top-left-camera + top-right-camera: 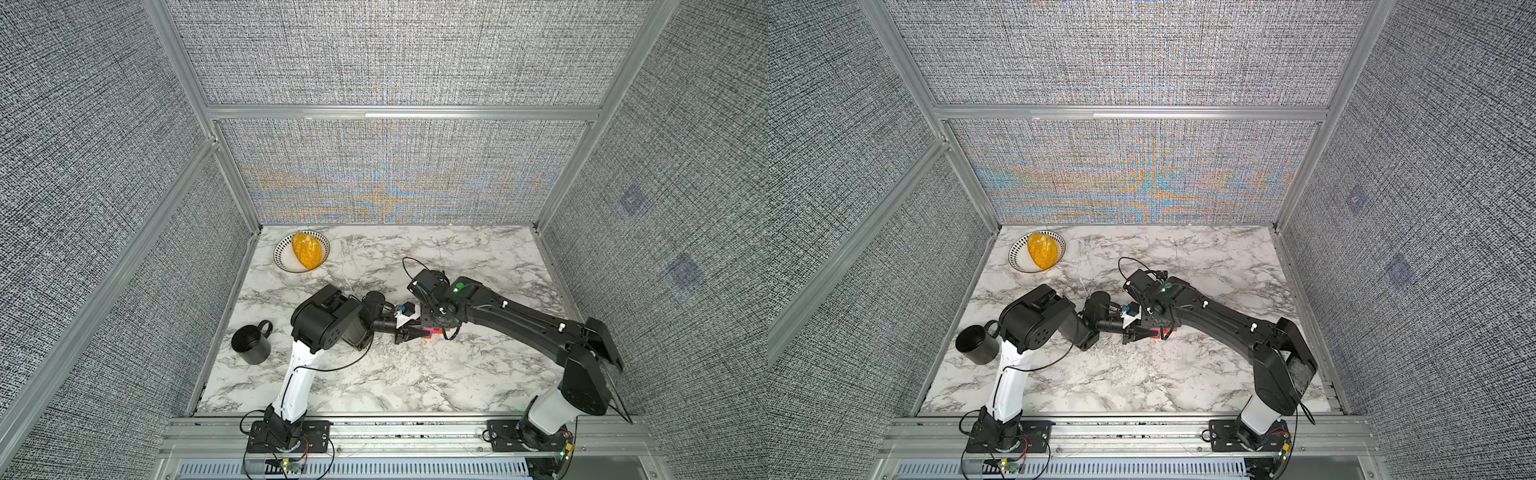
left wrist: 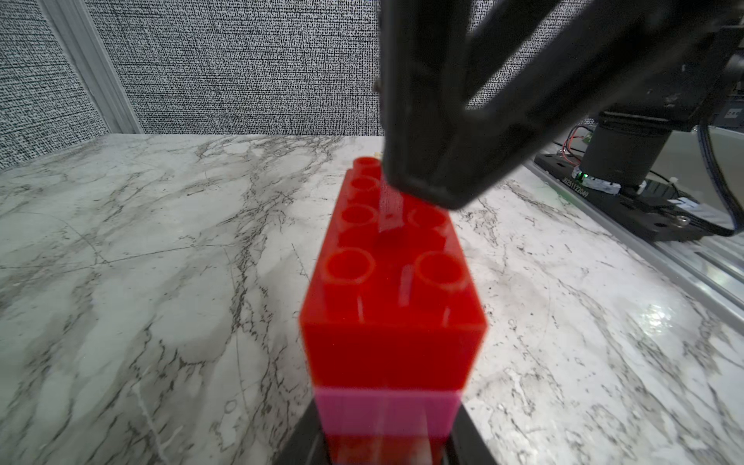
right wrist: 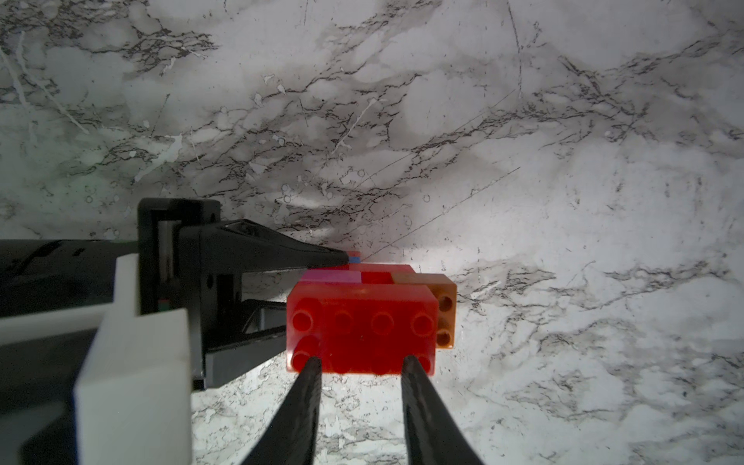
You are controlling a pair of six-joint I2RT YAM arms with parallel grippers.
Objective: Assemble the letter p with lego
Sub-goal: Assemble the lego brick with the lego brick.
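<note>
The letter p [image 3: 362, 310] is mid-table, well apart from every edge of the marble table [image 1: 415, 382]. My left gripper [image 1: 415, 332] is at its left side, clamped on it. In the left wrist view the pink brick [image 2: 386, 414] sits between the jaws. My right gripper [image 3: 360, 360] is over it from the right. Its fingers [image 3: 418, 402] stand apart with a gap, tips on the studded face of the top red brick [image 2: 390, 290]. Can't tell if they pinch studs or just press.

Room: bare marble on the near side, out to the right edge and in the far right corner. The left side is tighter. A black mug [image 1: 250, 345] stands near the left edge, just beside my left arm [image 1: 320, 320]. A bowl [image 1: 286, 266] holding a yellow object [image 1: 306, 250] is in the far left corner. Walls close off three sides, and an aluminium rail [image 1: 374, 432] runs along the near edge.

Hard to see: in both top views my left arm and right arm [image 1: 519, 320] cover the letter p, so only a sliver of red and pink shows. The orange brick [image 3: 445, 314] sticks out at the end away from my left gripper. The blue brick [image 3: 355, 259] is a sliver past my left finger. The lower layers are cut off and blurred in the left wrist view. Can't confirm the P outline, nor whether it touches the marble.
</note>
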